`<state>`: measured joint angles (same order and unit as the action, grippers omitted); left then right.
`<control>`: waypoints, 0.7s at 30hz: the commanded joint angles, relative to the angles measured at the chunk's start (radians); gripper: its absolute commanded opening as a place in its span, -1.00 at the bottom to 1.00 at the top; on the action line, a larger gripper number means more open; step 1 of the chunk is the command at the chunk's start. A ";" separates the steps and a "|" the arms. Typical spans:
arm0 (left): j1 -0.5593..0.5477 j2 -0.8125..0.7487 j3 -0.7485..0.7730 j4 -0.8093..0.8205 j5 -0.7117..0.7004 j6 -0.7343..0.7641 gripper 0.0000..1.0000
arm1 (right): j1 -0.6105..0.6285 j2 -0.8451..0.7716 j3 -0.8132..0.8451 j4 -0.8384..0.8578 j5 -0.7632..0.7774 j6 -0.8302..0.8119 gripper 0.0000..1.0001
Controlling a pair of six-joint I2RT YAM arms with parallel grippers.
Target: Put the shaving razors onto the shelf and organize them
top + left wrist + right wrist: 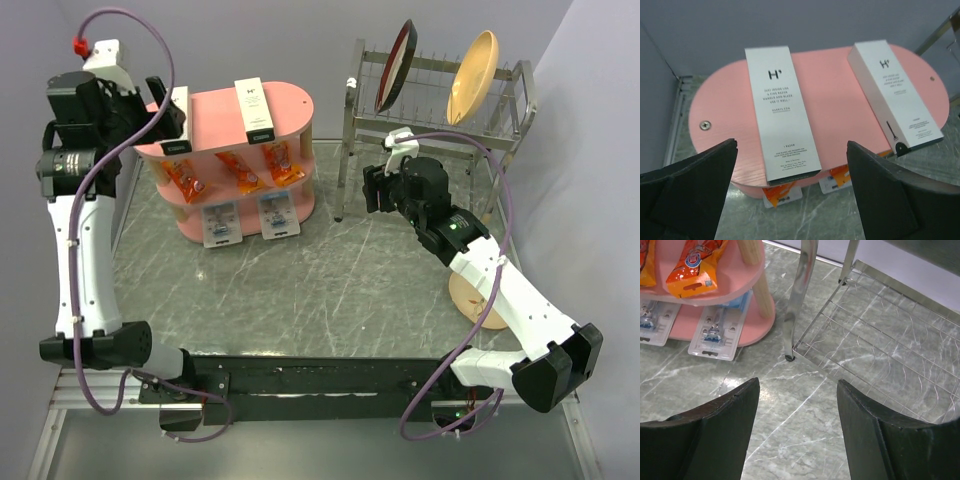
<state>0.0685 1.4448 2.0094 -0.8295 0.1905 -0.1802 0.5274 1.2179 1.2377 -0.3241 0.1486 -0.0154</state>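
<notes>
Shaving razors (220, 222) lie on the shelf (215, 115), lowest tier (left claw (791, 147), right claw (797, 385) spread).

You've got a grey-green marble-pattern tabletop (330, 290), plain lilac-grey walls (300, 40) far and on both sides, and a chrome wire dish rack (348, 140) far right.

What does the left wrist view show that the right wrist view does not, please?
Left wrist only: the shelf's top board, with two white boxes lying on it. Right wrist only, at least clearly: two razor packs at the bottom tier, a wooden post and the dish rack's leg and wire base. Both: the pink shelf, orange packets, the marble table, and each arm's own jaws, open and empty.
</notes>
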 commanded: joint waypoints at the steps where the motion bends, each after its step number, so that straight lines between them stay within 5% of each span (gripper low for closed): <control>1: -0.003 -0.063 0.072 0.081 -0.084 0.048 0.93 | -0.007 -0.034 0.017 0.023 0.002 0.012 0.41; 6: -0.001 -0.093 -0.052 0.099 -0.174 0.084 0.53 | -0.006 -0.020 0.045 0.020 -0.010 0.012 0.41; 10: -0.001 -0.112 -0.147 0.107 -0.149 0.073 -0.15 | -0.006 -0.004 0.071 0.022 -0.011 0.037 0.41; 12: 0.001 -0.110 -0.179 0.115 -0.157 0.073 -0.33 | -0.006 0.002 0.077 0.022 -0.011 0.038 0.41; 21: 0.001 -0.072 -0.179 0.121 -0.145 0.067 -0.52 | -0.006 0.005 0.057 0.026 -0.021 0.054 0.41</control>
<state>0.0689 1.3739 1.8053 -0.7307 0.0364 -0.1169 0.5274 1.2293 1.2682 -0.3256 0.1326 0.0254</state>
